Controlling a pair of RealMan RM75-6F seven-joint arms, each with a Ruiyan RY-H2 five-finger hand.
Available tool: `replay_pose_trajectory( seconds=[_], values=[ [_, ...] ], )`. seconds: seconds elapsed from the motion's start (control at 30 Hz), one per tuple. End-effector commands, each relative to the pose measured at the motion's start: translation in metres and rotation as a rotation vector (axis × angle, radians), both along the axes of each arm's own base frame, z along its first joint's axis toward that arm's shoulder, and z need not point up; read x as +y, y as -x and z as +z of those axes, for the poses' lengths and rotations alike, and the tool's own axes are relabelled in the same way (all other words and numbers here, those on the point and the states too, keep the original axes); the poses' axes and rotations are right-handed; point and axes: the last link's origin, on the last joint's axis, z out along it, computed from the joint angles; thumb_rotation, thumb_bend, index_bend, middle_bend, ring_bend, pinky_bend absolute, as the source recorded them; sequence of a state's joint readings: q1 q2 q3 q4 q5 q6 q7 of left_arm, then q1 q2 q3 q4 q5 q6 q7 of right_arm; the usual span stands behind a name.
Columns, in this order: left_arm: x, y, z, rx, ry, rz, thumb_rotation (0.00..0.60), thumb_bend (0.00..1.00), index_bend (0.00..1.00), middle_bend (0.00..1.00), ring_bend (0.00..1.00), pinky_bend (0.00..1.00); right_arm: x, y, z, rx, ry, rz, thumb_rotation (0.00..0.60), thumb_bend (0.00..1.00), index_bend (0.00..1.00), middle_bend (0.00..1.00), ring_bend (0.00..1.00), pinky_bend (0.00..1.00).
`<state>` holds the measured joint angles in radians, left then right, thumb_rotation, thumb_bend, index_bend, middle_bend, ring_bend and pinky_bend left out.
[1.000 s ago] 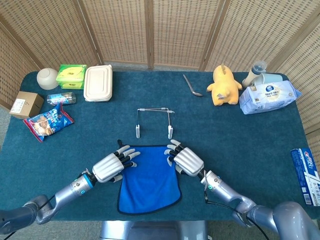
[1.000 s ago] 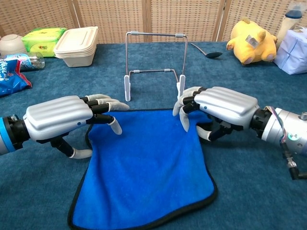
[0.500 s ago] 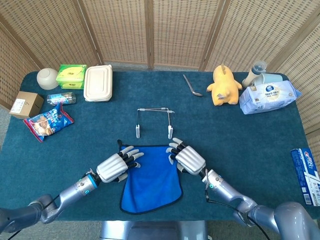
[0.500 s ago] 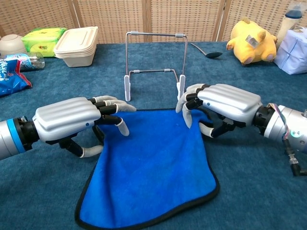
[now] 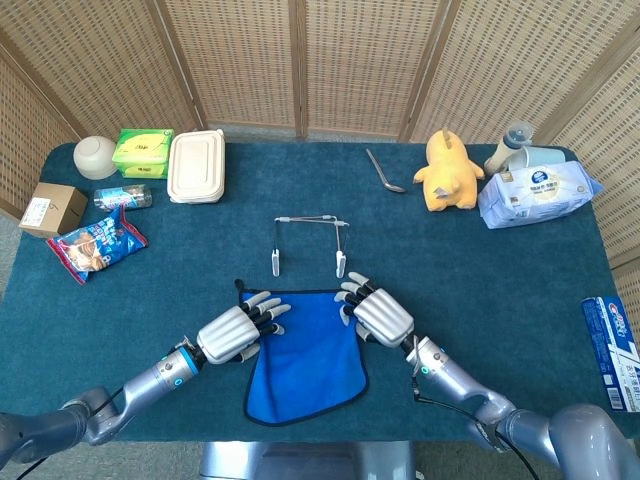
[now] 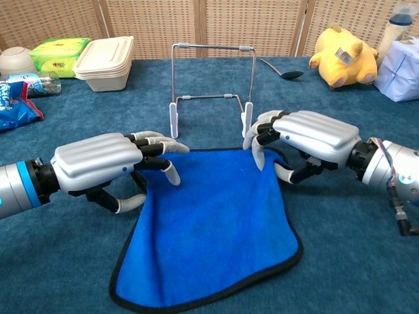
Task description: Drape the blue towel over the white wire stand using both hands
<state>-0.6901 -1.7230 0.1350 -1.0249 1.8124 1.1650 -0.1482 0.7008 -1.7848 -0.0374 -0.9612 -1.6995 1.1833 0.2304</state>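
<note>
The blue towel (image 6: 213, 226) is spread on the bench (image 5: 480, 290) just in front of the white wire stand (image 6: 211, 85). Its far left corner is not yet pinched by the left hand (image 6: 108, 167), and its far right corner is pinched by the right hand (image 6: 304, 140).

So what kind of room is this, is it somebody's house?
Probably a robot practice room, not a home. Woven wicker screens wall off one table with a dark teal cloth, where odd items lie spread out, like a yellow plush toy and a cream lidded food box.
</note>
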Motion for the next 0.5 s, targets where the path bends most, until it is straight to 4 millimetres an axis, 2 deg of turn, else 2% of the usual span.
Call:
replay_pose_trajectory(
  seconds=[0.03, 0.33, 0.5],
  values=[
    [0.0001, -0.0002, 0.0003, -0.002, 0.000, 0.004, 0.600, 0.60, 0.29, 0.08, 0.00, 0.04, -0.0002, 0.0001, 0.0000, 0.001, 0.002, 0.001, 0.600, 0.52, 0.65, 0.31, 0.19, 0.12],
    [0.0004, -0.0005, 0.0008, -0.001, 0.003, 0.009, 0.600, 0.61, 0.39, 0.10, 0.00, 0.05, -0.0005, -0.0003, -0.0003, 0.002, 0.003, 0.003, 0.600, 0.52, 0.65, 0.31, 0.19, 0.12],
    [0.0013, -0.0010, 0.0011, -0.003, 0.002, 0.011, 0.600, 0.61, 0.54, 0.15, 0.01, 0.06, -0.0010, -0.0004, -0.0005, 0.001, 0.003, 0.001, 0.600, 0.52, 0.65, 0.31, 0.19, 0.13]
  ],
)
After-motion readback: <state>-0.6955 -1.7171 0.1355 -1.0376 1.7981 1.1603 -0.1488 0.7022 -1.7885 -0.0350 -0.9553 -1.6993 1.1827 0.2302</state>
